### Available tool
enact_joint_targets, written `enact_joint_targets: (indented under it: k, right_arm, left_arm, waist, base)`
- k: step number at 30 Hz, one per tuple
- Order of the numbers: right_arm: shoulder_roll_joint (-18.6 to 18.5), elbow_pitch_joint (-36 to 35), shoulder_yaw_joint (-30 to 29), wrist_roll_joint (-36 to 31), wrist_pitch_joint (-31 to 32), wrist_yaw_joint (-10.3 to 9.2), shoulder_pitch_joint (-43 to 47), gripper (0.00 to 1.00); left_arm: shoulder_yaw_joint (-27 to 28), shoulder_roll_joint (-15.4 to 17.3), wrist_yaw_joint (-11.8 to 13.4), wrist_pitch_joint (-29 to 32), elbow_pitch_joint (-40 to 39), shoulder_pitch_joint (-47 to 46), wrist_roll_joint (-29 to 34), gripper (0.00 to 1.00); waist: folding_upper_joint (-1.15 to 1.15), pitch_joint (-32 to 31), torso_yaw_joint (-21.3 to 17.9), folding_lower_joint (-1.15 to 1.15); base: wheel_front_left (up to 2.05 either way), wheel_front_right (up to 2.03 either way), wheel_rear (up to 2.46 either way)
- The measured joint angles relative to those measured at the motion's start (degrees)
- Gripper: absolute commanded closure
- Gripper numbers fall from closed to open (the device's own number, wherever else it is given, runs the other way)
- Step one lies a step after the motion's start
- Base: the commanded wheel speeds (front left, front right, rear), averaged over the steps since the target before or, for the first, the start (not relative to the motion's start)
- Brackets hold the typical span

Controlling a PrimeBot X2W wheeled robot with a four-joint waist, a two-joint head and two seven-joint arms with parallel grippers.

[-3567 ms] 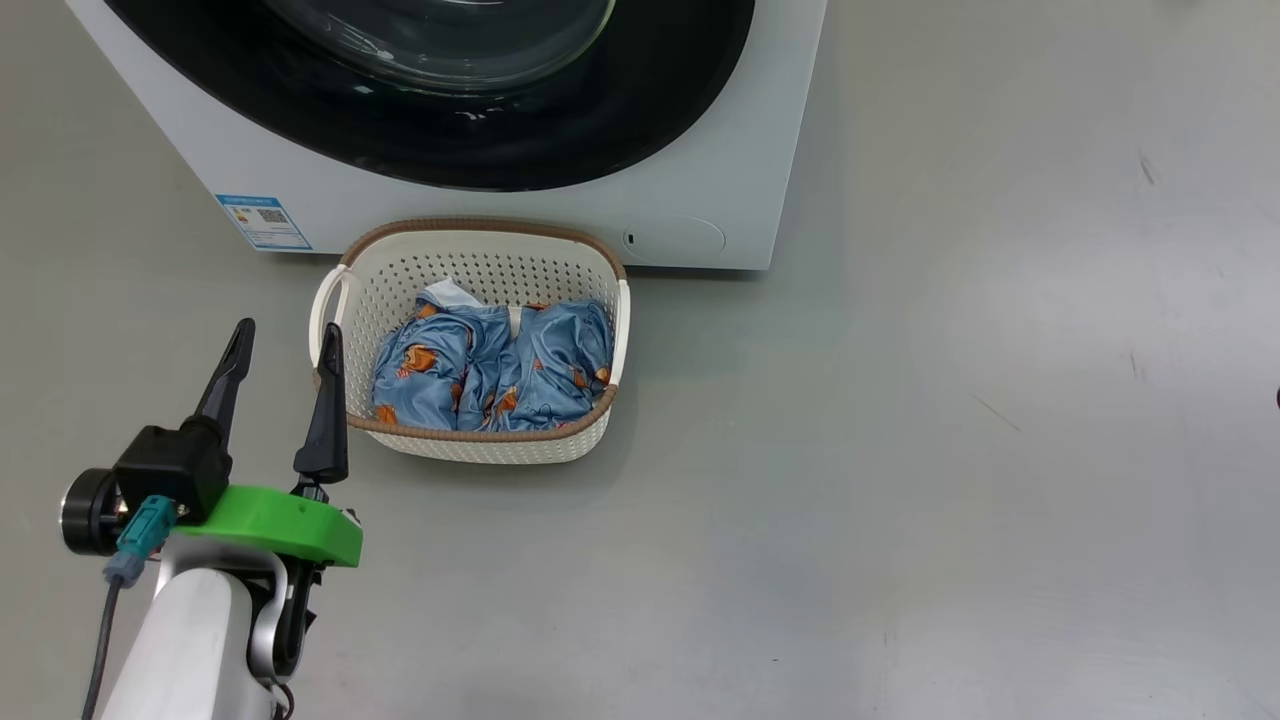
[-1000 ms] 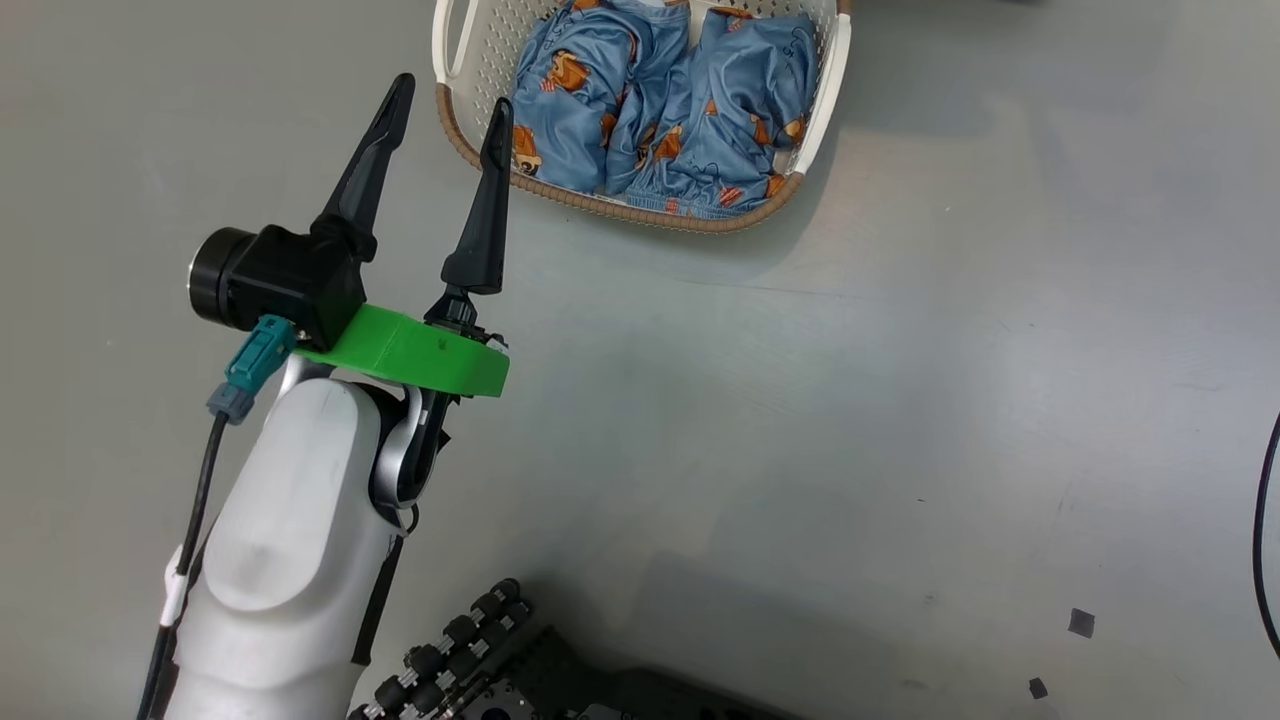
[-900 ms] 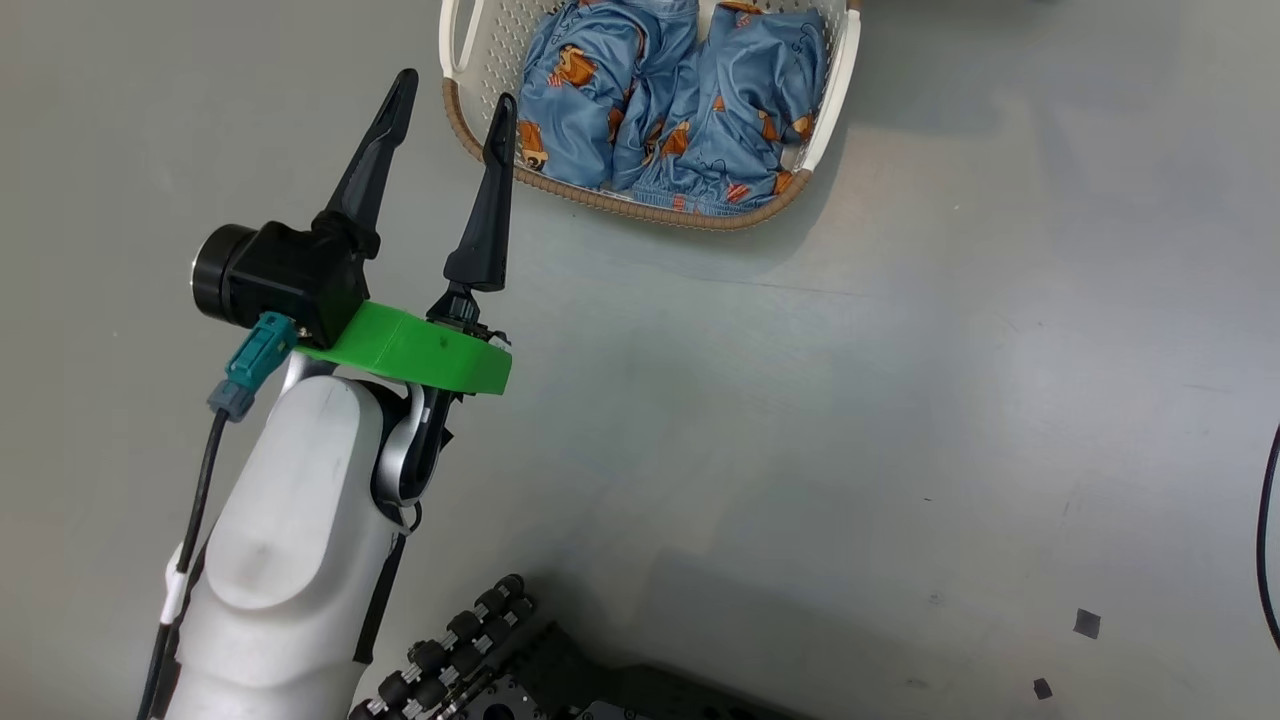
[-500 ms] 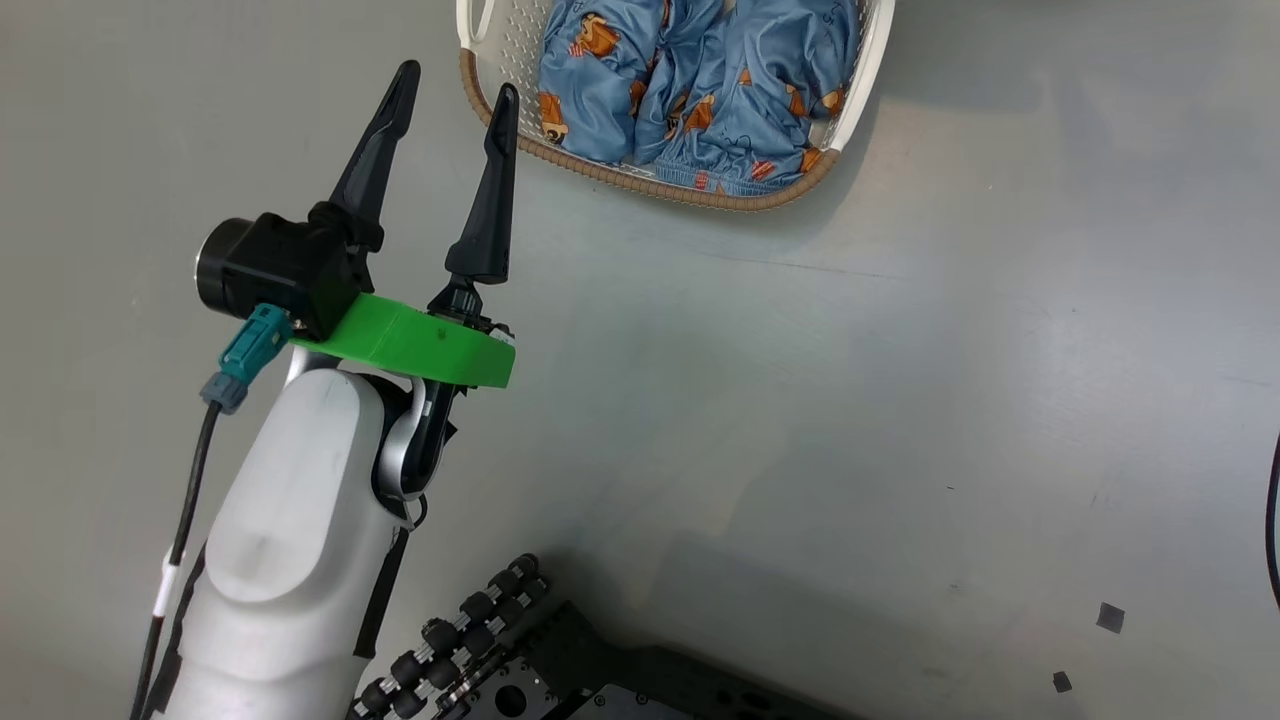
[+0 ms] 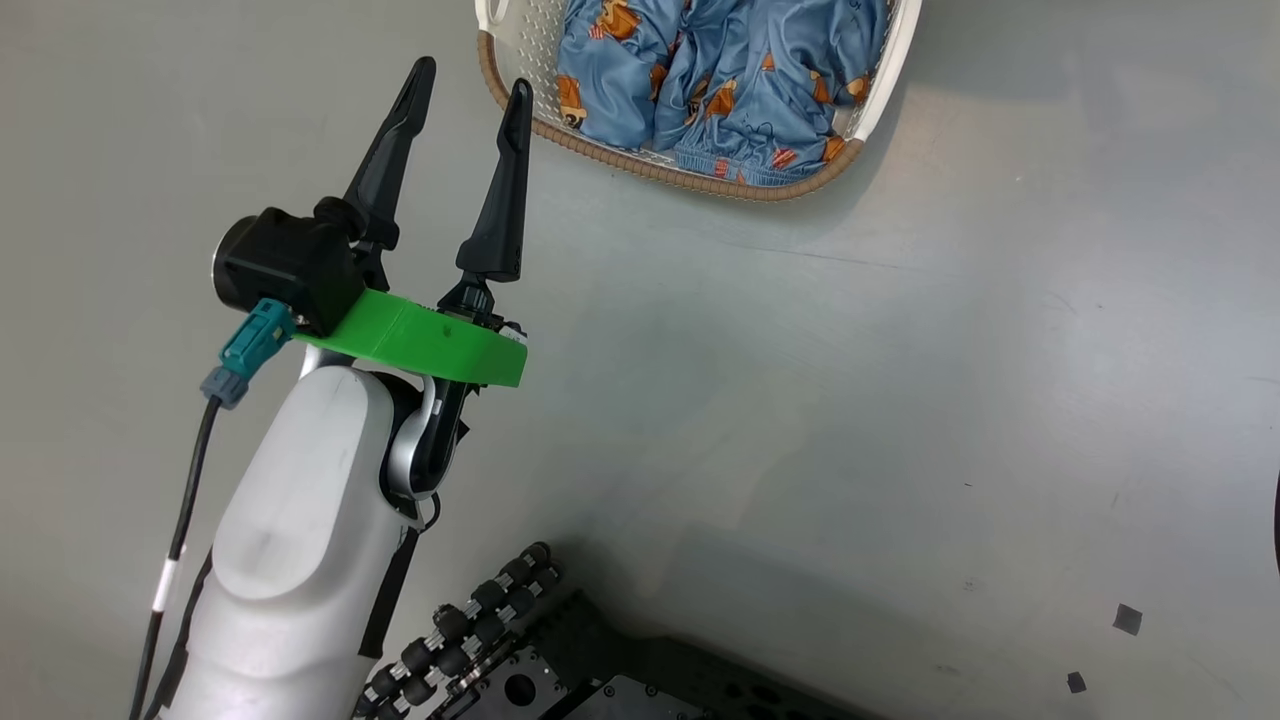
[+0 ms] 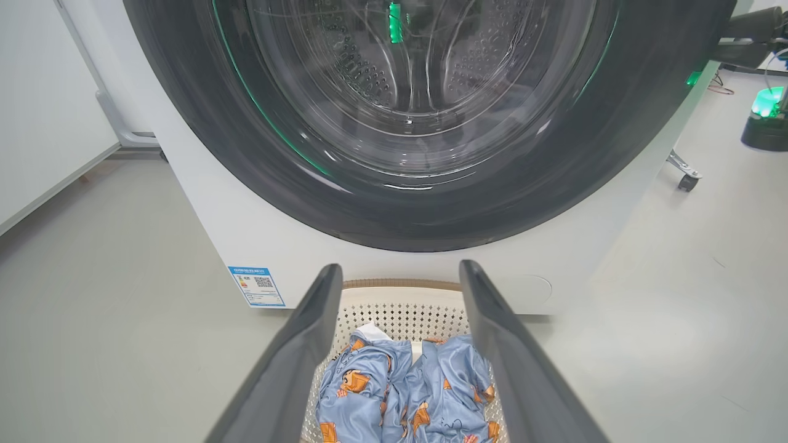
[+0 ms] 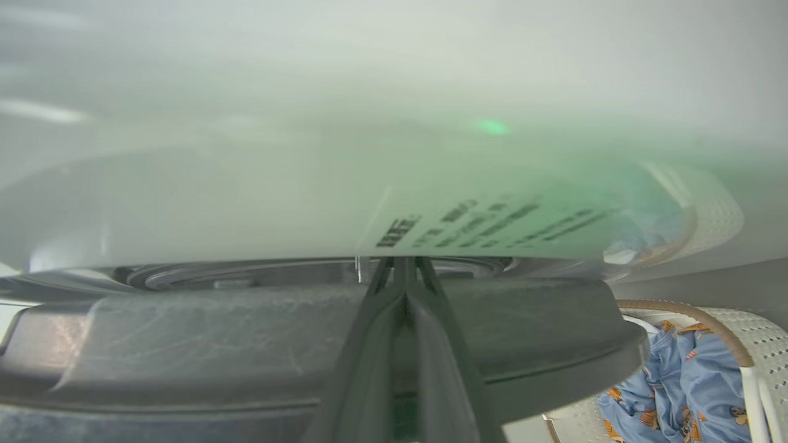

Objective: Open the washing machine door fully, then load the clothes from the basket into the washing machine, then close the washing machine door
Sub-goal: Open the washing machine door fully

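Observation:
The washing machine (image 6: 203,209) is white, and its washing machine door (image 6: 418,209) has a glossy black rim around a clear glass bowl that lies against the front. The cream basket (image 6: 400,307) stands on the floor before it, holding the blue satin clothes (image 6: 406,394). My left gripper (image 6: 400,271) is open and empty, above the basket's near edge. From the head, the left gripper (image 5: 473,78) hangs left of the basket (image 5: 640,165) and clothes (image 5: 710,90). My right gripper (image 7: 403,264) is shut, its tips at the seam between the door's dark rim (image 7: 184,344) and the white front (image 7: 308,184).
A blue label (image 6: 257,286) sits low on the washer's front. My black wheeled base (image 5: 520,660) fills the bottom of the head view. A white wall panel (image 6: 43,123) is at the left, a stand with a green light (image 6: 763,117) at the right. Bare grey floor lies around the basket.
The head camera has tilted down and swung, so the washer has left its picture and the basket has slid to the top edge. The left gripper stays open and empty.

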Motion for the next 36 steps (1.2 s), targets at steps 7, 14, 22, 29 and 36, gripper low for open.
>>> enact_joint_targets:
  k: [7,14,22,29,36]
  right_arm:
    - [-1.02,1.20,0.69,0.08,2.74,0.00,-0.80,1.00]
    - [-1.49,1.98,0.81,1.76,7.38,-0.03,-0.76,1.00]
    - [-2.71,2.15,1.55,4.79,14.27,0.01,0.76,1.00]
    - [-3.30,1.93,2.00,7.39,19.98,0.57,3.19,1.00]
    - [-4.43,1.30,3.50,8.90,26.26,1.02,6.67,1.00]
  left_arm:
    - [-0.12,-0.02,0.00,0.00,0.02,-0.02,-0.23,0.00]
    - [0.14,-0.02,0.00,-0.01,0.03,-0.08,-0.54,0.00]
    - [0.44,-0.03,0.00,-0.01,0.08,-0.26,-0.49,0.00]
    - [0.78,-0.03,0.00,-0.01,0.31,-0.25,-0.09,0.00]
    - [1.27,-0.03,0.00,-0.01,0.46,-0.12,-0.08,0.00]
  waist:
    - [0.00,0.18,0.61,0.00]
    - [0.00,-0.17,0.58,0.00]
    - [0.00,-1.22,-0.09,0.00]
    - [0.00,-2.65,-0.52,0.00]
    - [0.00,-4.56,-0.83,0.00]
  base:
    - [0.00,0.00,0.00]
    - [0.00,0.00,0.00]
    - [0.00,0.00,0.00]
    - [0.00,0.00,0.00]
    - [0.00,0.00,0.00]
